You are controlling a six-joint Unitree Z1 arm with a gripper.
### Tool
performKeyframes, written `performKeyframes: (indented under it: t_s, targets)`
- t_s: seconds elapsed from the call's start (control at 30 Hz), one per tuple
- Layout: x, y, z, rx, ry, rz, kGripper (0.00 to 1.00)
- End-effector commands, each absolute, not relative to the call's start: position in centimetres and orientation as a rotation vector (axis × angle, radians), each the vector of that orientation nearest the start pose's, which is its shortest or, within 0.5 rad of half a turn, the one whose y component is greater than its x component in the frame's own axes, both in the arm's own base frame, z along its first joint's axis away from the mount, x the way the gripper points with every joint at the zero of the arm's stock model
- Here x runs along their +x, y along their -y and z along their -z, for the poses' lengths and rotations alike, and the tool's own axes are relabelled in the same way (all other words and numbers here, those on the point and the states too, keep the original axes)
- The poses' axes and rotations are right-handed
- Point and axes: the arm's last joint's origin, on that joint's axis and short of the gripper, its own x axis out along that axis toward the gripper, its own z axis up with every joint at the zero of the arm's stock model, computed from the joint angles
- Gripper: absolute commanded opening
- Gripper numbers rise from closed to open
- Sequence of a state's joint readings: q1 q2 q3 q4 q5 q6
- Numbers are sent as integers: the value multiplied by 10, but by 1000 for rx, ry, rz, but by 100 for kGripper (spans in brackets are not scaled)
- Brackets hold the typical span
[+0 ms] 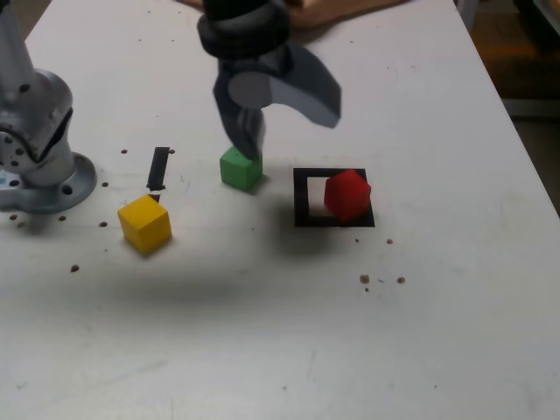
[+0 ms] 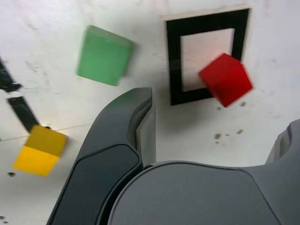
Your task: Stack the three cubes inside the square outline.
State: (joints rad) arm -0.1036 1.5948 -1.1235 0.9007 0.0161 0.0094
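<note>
The small red plain block [image 1: 347, 193] sits on the worktop [image 1: 262, 332] at the square frame of black tape with a white centre [image 1: 303, 198], turned askew; it covers the frame's far-right part in the exterior view, and the wrist view shows one corner of it spilling over the tape onto the bare top. It lies down and to the exterior view's right of the pincer [image 1: 284, 118], apart from it. The small green plain block [image 1: 241, 168] rests flat outside the frame, right under the pincer's lower finger; whether that fingertip touches it I cannot tell. The small yellow plain block [image 1: 145, 223] stands well off to the exterior view's left of the pincer, nearer the camera. No block is on another. The pincer hangs above the worktop, jaws spread wide, one finger pointing down and the other flared out to the exterior view's right, nothing between them. A short black tape strip [image 1: 158, 168] lies just beyond the yellow block. The arm's grey metal base [image 1: 39, 149] stands at the exterior view's left edge. Small dark crumbs [image 1: 382, 280] speckle the white top.
</note>
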Motion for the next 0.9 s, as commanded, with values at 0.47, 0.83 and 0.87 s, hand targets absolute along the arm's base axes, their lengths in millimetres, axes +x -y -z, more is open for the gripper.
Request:
performKeyframes:
  t_s: [0.47, 0.83, 0.87]
  targets:
    - [319, 28, -282, -12, -1505, -10, 95]
    - [341, 5, -242, -160, -1576, -88, 92]
    - [342, 3, -240, -165, -1576, -89, 92]
